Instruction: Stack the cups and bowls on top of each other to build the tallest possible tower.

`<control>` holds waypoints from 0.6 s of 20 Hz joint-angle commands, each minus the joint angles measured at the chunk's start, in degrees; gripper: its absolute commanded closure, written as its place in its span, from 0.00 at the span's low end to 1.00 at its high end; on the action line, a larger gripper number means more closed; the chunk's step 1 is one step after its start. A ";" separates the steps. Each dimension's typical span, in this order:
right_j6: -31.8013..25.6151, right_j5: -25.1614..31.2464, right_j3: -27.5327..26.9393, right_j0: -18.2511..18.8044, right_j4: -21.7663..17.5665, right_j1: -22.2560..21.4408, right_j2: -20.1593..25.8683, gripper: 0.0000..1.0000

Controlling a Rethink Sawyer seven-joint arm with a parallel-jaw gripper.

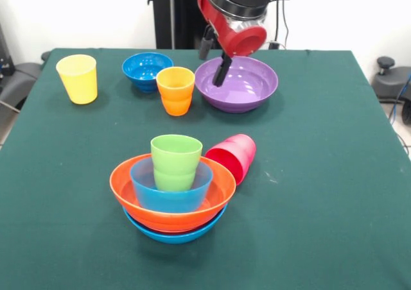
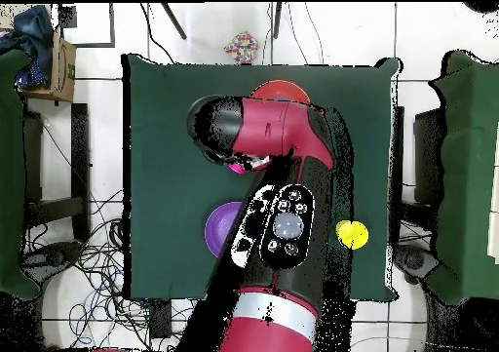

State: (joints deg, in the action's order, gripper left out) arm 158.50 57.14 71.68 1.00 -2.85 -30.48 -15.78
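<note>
A: Fingers of the gripper [image 1: 221, 68]: we see one dark finger hanging over the purple bowl [image 1: 237, 85], touching nothing we can make out. We cannot tell whether they are apart or together, and we see nothing held.

B: Noted. We read no labels or writing on any ware.

A: The tower [image 1: 172, 187] stands toward the table's [image 1: 334, 174] near edge, about midway along it. We log a light-blue bowl at the base, orange bowls nested in it, a smaller light-blue bowl [image 1: 168, 190] inside those, and the green cup [image 1: 175, 162] upright in that one.

B: The pink cup [image 1: 232, 156] lies on its side, touching the tower's orange rim. Along the far edge we have the yellow cup [image 1: 78, 78] near the corner, then the dark-blue bowl [image 1: 147, 69], the orange cup [image 1: 175, 90] just beside it, and the purple bowl. All look empty.

A: From overhead, we find the arm [image 2: 278, 148] covers the middle of the table; purple bowl and yellow cup [image 2: 352, 234] show.
</note>
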 commanded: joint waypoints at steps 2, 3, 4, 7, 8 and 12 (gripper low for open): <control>-18.85 -3.08 8.04 3.04 -6.51 -1.36 8.52 0.00; -18.77 -4.00 8.91 3.22 -6.98 -1.70 8.62 0.00; -18.58 -4.76 9.74 3.23 -7.48 -2.06 8.73 0.00; -17.66 -6.19 12.06 3.63 -8.29 -3.20 9.44 0.00; -17.48 -6.31 12.57 3.85 -8.53 -3.52 9.66 0.00; -16.87 -7.91 15.51 4.86 -9.11 -5.17 10.78 0.00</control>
State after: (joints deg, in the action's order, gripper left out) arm 158.33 53.77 79.60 4.72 -7.40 -34.92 -13.12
